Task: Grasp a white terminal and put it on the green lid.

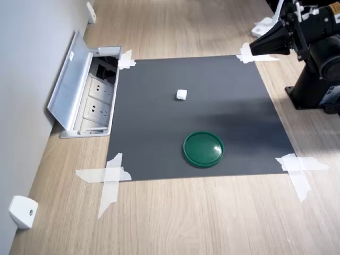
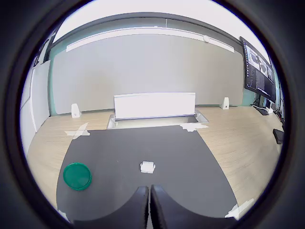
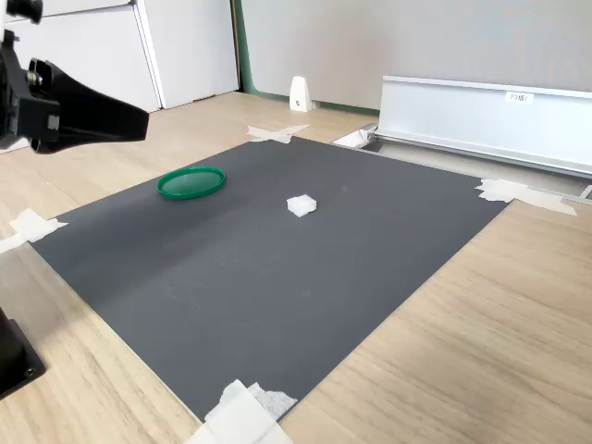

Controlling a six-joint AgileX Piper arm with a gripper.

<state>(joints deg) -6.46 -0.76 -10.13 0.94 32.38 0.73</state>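
The white terminal (image 1: 181,95) (image 2: 147,167) (image 3: 302,205) is a tiny white block lying alone near the middle of the dark mat. The green lid (image 1: 203,149) (image 2: 77,176) (image 3: 191,182) lies flat on the same mat, well apart from the terminal, with nothing on it. My gripper (image 1: 253,49) (image 2: 149,193) (image 3: 139,120) hangs in the air above the mat's edge, far from both. Its black fingers are pressed together with nothing between them. In the wrist view the terminal lies a short way beyond the fingertips.
The dark grey mat (image 1: 196,117) is taped at its corners to a wooden table. An open floor socket box with a raised metal lid (image 1: 79,90) (image 3: 481,111) stands along one side. A white wedge piece (image 1: 22,211) sits near the wall. The arm's base (image 1: 313,90) stands beside the mat.
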